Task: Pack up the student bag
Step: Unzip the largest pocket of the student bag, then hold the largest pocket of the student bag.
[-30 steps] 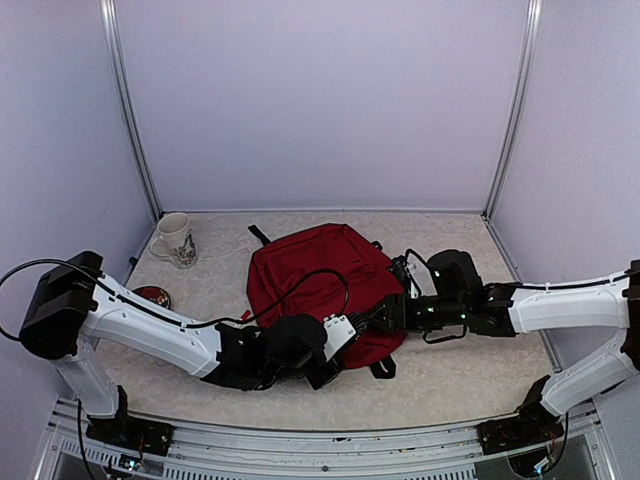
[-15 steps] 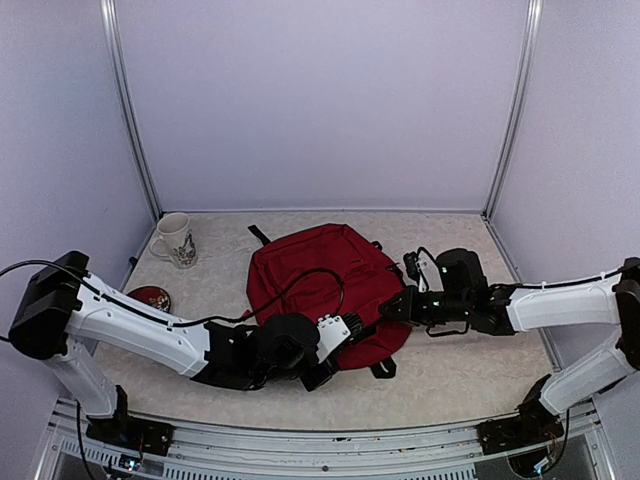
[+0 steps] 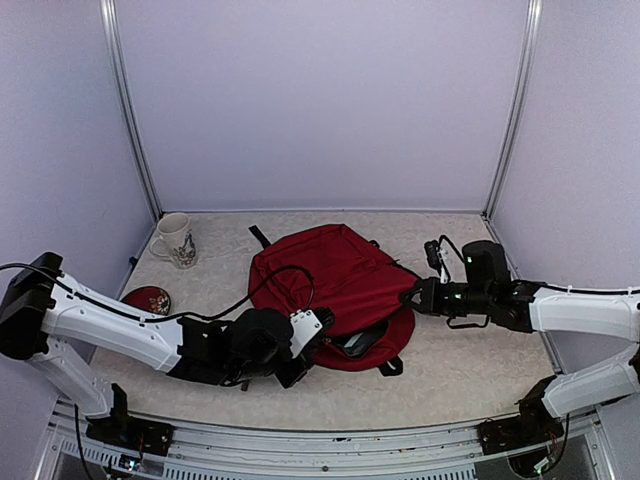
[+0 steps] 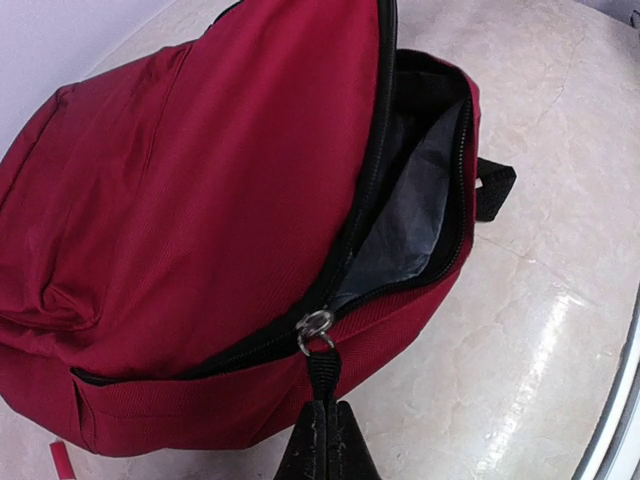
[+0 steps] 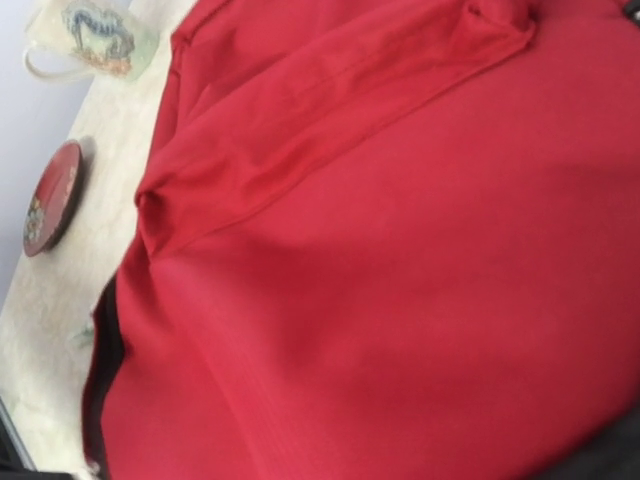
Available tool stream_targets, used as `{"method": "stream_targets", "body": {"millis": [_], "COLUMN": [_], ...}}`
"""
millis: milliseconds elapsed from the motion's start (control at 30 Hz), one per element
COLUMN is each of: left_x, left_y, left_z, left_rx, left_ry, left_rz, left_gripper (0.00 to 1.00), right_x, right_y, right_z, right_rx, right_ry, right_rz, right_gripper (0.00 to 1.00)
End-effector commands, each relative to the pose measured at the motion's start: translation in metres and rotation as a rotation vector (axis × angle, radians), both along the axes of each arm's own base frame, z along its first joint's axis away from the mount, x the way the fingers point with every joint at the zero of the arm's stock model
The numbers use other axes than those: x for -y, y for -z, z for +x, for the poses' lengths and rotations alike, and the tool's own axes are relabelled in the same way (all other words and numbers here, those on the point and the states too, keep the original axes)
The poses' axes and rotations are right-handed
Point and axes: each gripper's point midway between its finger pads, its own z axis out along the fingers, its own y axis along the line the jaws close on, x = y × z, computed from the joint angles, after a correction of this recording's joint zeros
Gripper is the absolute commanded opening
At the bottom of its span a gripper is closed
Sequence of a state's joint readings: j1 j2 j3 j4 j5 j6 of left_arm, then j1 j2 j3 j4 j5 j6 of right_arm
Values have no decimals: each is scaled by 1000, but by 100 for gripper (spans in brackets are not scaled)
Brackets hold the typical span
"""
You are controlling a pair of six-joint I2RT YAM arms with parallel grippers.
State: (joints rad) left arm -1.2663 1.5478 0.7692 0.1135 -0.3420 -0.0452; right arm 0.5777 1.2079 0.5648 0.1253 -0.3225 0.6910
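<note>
The student bag is a dark-red backpack lying flat in the middle of the table. My left gripper is at its near edge, shut on the black zipper pull. The zip is partly open and the grey lining shows through the gap. In the left wrist view the closed fingertips pinch the pull just below its metal ring. My right gripper is at the bag's right edge, pinched on its red fabric. The right wrist view is filled with that fabric, and the fingers are hidden.
A white patterned mug stands at the back left and also shows in the right wrist view. A small red dish lies near the left wall. A black strap loop sticks out at the bag's near right.
My left gripper has moved left along the bag's near edge with the zipper pull, and the opening has widened. My right gripper has drawn back to the right, stretching the bag's edge with it.
</note>
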Motion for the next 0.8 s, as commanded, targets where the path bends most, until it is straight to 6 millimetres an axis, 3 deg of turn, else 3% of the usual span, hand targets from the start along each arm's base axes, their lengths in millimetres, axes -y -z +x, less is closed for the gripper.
{"method": "stream_targets", "body": {"millis": [0,267,500,633,767], "left_x": [11,13,20,20,17], "left_y": [-17,-34,-51,-53,-61], "left_z": [-7,-16,-22,-24,-24], "left_rx": [-17,-41,-37,-38,-35], "left_ry": [50,97,158,179,193], "left_rz": [-45,-107,-142,-133,-158], "left_gripper": [0,0,0,0,0], "right_x": [2,6,-57,-102,-120], "right_y": [-3,-41,-42,-64,-51], "right_z": [0,-38,-77,-112,-104], "right_rx": [0,128,146,391,628], "right_ry": [-43,-52,-267,-488,-513], "right_rz": [-61,-188,-58,-46,-101], "right_gripper": [23,38,46,47,43]}}
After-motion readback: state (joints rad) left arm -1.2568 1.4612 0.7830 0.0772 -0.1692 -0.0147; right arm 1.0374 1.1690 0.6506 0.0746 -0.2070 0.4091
